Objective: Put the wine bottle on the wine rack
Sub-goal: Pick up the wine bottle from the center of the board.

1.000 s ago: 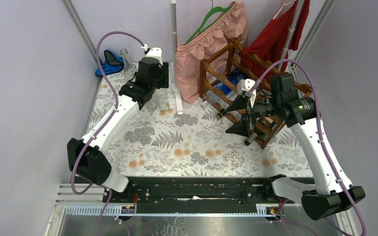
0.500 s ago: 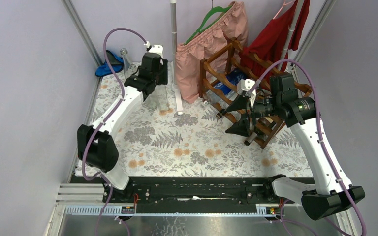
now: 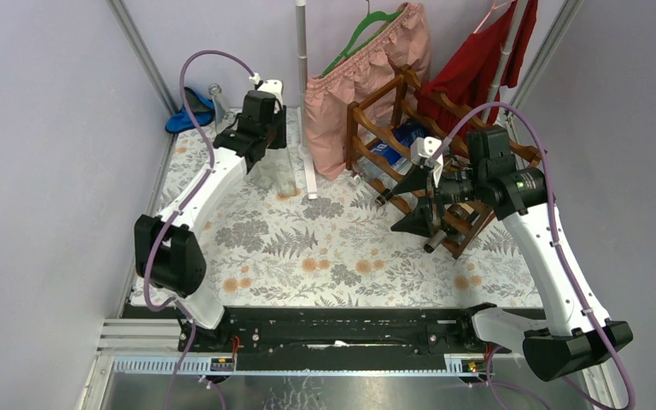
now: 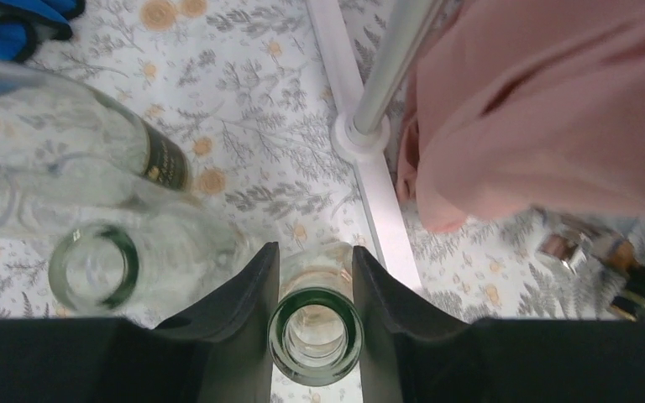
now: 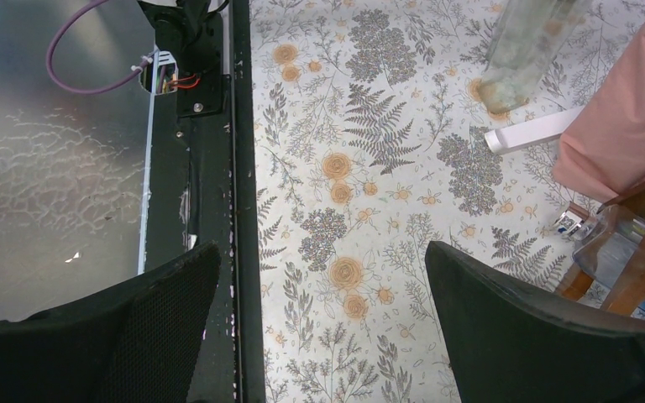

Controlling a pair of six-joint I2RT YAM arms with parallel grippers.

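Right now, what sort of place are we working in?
Probably a staged robot test booth, not a real home: plain walls with metal corner posts, a floral cloth as work surface, and props like the wine rack and a hanging pink garment.

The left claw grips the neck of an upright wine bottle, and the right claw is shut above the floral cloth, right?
No: the right claw is wide open, as the right wrist view shows. The left claw does grip the upright wine bottle by its neck.
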